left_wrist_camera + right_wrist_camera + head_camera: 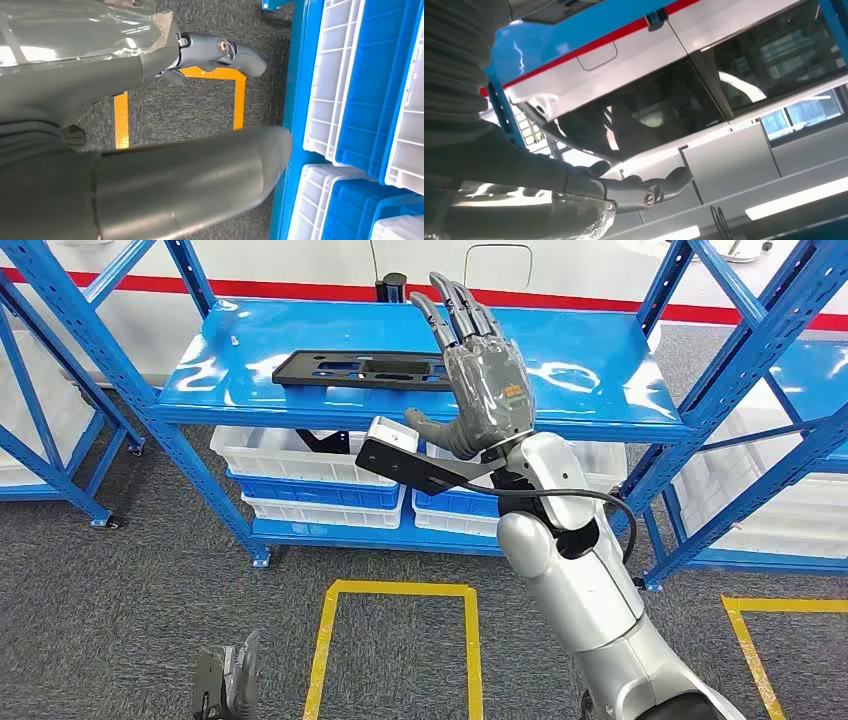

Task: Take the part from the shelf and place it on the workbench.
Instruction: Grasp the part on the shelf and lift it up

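Observation:
A flat black part (360, 368) with slots lies on the blue shelf top (590, 370), left of centre. My right hand (482, 375) is raised in front of the shelf, just right of the part's end, fingers spread and pointing up, holding nothing. In the right wrist view the right hand (574, 200) shows its thumb and fingers apart against a white wall and dark windows. My left hand (228, 678) hangs low at the bottom left over the carpet. In the left wrist view the left hand (150, 125) has its fingers apart, and nothing is in it.
White and blue bins (300, 475) fill the lower shelf levels. Blue rack uprights (740, 370) stand at both sides, with more racks beyond. Yellow tape squares (400, 590) mark the grey carpet in front of the shelf.

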Controlling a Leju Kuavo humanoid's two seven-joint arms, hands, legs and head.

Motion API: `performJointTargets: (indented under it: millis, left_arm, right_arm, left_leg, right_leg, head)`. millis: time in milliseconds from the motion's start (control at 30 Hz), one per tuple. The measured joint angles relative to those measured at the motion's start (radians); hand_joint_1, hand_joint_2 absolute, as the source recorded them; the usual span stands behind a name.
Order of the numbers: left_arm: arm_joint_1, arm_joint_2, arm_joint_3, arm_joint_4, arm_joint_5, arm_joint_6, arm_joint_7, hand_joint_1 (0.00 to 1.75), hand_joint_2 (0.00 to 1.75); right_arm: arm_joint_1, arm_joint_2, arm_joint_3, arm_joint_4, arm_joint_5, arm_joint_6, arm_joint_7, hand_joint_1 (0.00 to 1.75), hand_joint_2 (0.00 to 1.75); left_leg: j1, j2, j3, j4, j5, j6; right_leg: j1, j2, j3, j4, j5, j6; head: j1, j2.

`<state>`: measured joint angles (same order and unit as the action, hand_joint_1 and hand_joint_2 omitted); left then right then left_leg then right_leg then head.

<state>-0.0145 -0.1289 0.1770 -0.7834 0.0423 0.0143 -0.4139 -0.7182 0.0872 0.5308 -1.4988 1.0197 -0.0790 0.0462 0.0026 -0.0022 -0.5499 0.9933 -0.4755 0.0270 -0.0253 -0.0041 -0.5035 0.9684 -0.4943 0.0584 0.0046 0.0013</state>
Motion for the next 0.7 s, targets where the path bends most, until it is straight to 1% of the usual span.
performJointTargets:
  millis: [100, 233, 333, 500, 600, 633, 700]
  left_arm:
    - [0.004, 0.000, 0.002, 0.000, -0.004, -0.004, 0.002, 0.00, 0.00]
    - [0.015, 0.000, 0.005, -0.004, -0.013, -0.011, 0.013, 0.00, 0.00]
    - [0.023, 0.000, 0.012, -0.008, -0.017, -0.012, 0.019, 0.00, 0.00]
    - [0.026, 0.000, 0.022, -0.009, -0.020, -0.012, 0.020, 0.00, 0.00]
    - [0.027, 0.000, 0.027, -0.009, -0.020, -0.012, 0.021, 0.00, 0.00]
    - [0.026, 0.000, 0.027, -0.009, -0.020, -0.012, 0.021, 0.00, 0.00]
    - [0.025, 0.000, 0.028, -0.009, -0.020, -0.012, 0.021, 0.00, 0.00]
  right_arm:
    - [0.001, -0.003, -0.020, -0.009, -0.025, 0.006, -0.001, 0.00, 1.75]
    - [0.003, -0.016, -0.086, -0.045, -0.118, 0.012, -0.012, 0.00, 1.75]
    - [0.003, -0.033, -0.136, -0.073, -0.159, 0.016, -0.019, 0.00, 1.75]
    - [0.004, -0.076, -0.182, -0.110, -0.198, 0.004, -0.029, 0.00, 1.75]
    - [0.004, -0.105, -0.208, -0.126, -0.218, -0.003, -0.036, 0.00, 1.75]
    - [0.004, -0.111, -0.214, -0.130, -0.222, -0.005, -0.038, 0.00, 1.75]
    - [0.003, -0.124, -0.223, -0.138, -0.233, -0.009, -0.041, 0.00, 1.75]
  left_leg:
    - [0.000, 0.000, 0.000, 0.000, 0.000, 0.000]
    - [-0.001, 0.000, 0.000, 0.002, 0.000, 0.000]
    - [-0.002, 0.000, -0.001, 0.002, 0.000, 0.000]
    - [-0.006, -0.001, -0.004, 0.007, -0.002, 0.003]
    - [-0.008, -0.001, -0.009, 0.011, -0.004, 0.007]
    - [-0.009, -0.001, -0.011, 0.010, -0.006, 0.011]
    - [-0.007, 0.000, -0.006, 0.004, -0.008, 0.022]
  right_leg:
    - [0.000, 0.000, 0.000, 0.000, 0.000, 0.000]
    - [0.000, 0.000, 0.000, -0.001, 0.000, 0.000]
    - [-0.002, 0.000, -0.001, -0.001, 0.001, 0.001]
    - [-0.005, 0.000, -0.002, -0.001, 0.002, 0.003]
    - [-0.006, 0.000, -0.004, -0.003, 0.004, 0.007]
    - [-0.007, 0.000, -0.004, 0.000, 0.006, 0.011]
    - [-0.008, 0.000, -0.007, 0.009, 0.009, 0.019]
  head:
    - [0.000, 0.000]
    - [0.000, 0.000]
    - [0.000, 0.000]
    - [-0.001, 0.000]
    - [-0.001, 0.000]
    - [-0.001, 0.000]
    - [-0.001, 0.000]
